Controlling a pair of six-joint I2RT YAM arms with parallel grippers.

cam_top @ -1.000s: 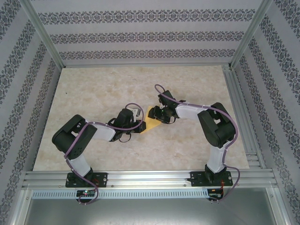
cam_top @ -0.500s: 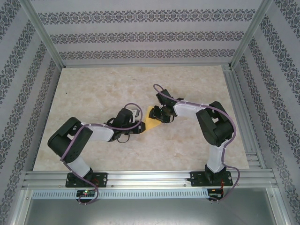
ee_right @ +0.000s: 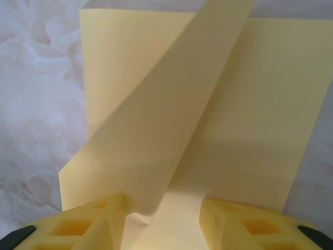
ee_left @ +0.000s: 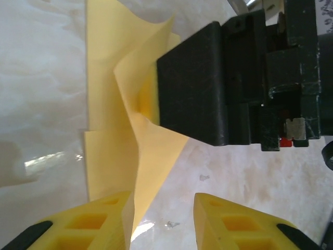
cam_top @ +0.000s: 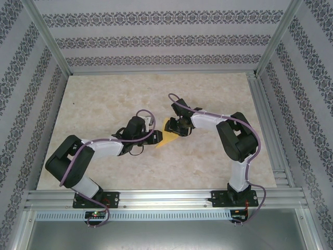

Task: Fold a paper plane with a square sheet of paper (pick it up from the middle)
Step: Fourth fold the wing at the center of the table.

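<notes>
Left wrist view: your left gripper [ee_left: 162, 202] has its two yellow fingers [ee_left: 99, 221] apart, with bare table showing in the gap. The lower tip of a raised flap of the square sheet of paper [ee_left: 106, 109] comes down just inside the finger on the left of the picture, and the other finger is clear of it. You cannot tell from here whether that near finger touches the flap.

In the right wrist view, your right gripper [ee_right: 162, 204] also has its jaws apart. A folded-over flap runs diagonally down the sheet and narrows into the gap, where it looks slightly crumpled. It lies close against the finger on the left and well clear of the one on the right, so the jaws are not closed on it.

Further out, the sheet lies partly folded on the marble-patterned table [cam_top: 104, 104]. Part of it is flat on the surface and one flap stands up from a crease. In the left wrist view the black body of the right gripper comes in from the right and sits against that standing flap.

In the top external view the two grippers meet nose to nose near the middle of the table. The yellow paper sits between and partly beneath them. Patterned walls [cam_top: 156, 41] and an aluminium frame [cam_top: 156, 197] enclose the table.
</notes>
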